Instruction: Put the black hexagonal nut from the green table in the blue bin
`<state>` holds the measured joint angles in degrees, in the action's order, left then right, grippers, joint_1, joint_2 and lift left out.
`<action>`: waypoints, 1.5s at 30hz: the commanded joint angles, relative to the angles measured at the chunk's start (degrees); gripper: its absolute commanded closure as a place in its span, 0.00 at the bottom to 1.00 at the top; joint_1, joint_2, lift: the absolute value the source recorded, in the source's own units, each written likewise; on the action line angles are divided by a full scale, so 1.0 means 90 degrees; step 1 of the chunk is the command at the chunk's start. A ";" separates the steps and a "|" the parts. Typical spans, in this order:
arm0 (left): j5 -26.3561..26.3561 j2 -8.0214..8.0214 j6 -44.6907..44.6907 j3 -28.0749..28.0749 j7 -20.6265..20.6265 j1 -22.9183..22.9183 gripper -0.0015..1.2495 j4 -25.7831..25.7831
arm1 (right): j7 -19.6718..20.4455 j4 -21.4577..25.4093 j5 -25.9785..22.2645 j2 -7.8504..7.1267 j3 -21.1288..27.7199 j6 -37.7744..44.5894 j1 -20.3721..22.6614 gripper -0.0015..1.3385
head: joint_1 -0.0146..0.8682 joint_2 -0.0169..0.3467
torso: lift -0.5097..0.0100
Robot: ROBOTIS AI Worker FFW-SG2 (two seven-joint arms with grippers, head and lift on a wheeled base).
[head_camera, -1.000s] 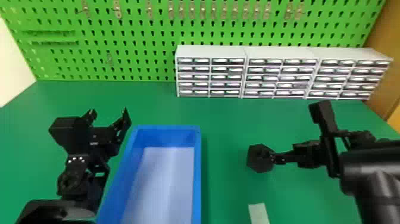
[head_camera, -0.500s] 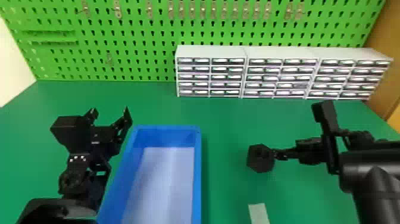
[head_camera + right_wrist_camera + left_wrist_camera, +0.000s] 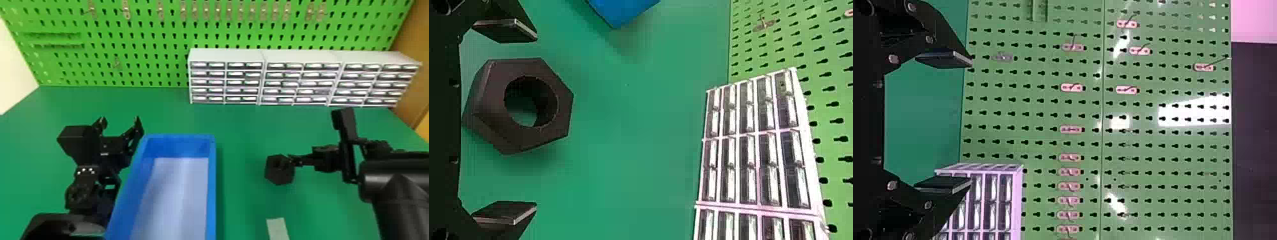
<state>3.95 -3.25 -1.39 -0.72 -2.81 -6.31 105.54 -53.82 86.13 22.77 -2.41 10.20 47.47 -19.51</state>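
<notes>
Spread across the lower frame: green counter (image 3: 242,123). On it, lower left of centre, blue bin (image 3: 211,178). Slanting in from the right edge, right arm (image 3: 395,185), wrist low. Beside the bin, left gripper (image 3: 120,119), wide open, empty. Wide open too, right gripper (image 3: 535,121), near but not yet astride the black hexagonal nut (image 3: 494,107), right of lower centre. Probably light, rigid, slightly slippery; best pinched across opposite flats.
</notes>
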 commanded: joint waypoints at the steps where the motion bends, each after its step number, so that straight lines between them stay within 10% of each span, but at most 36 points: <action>1: 0.0000 0.0000 -0.0002 0.0012 0.0000 -0.0002 0.33 -0.0008 | 0.0033 -0.0235 -0.0040 -0.0015 -0.0108 -0.0049 -0.0137 0.08 | 0.76 0.20 | 0.80; 45: -0.0010 0.0000 0.0076 0.0070 -0.0010 0.0164 0.33 -0.0115 | 0.0033 -0.2373 0.0331 -0.0630 -0.1749 0.0312 -0.1700 0.08 | 0.76 0.20 | 0.80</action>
<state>3.86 -3.25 -0.84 -0.24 -2.90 -5.08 104.68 -53.55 65.92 25.71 -7.58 -4.25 50.61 -34.10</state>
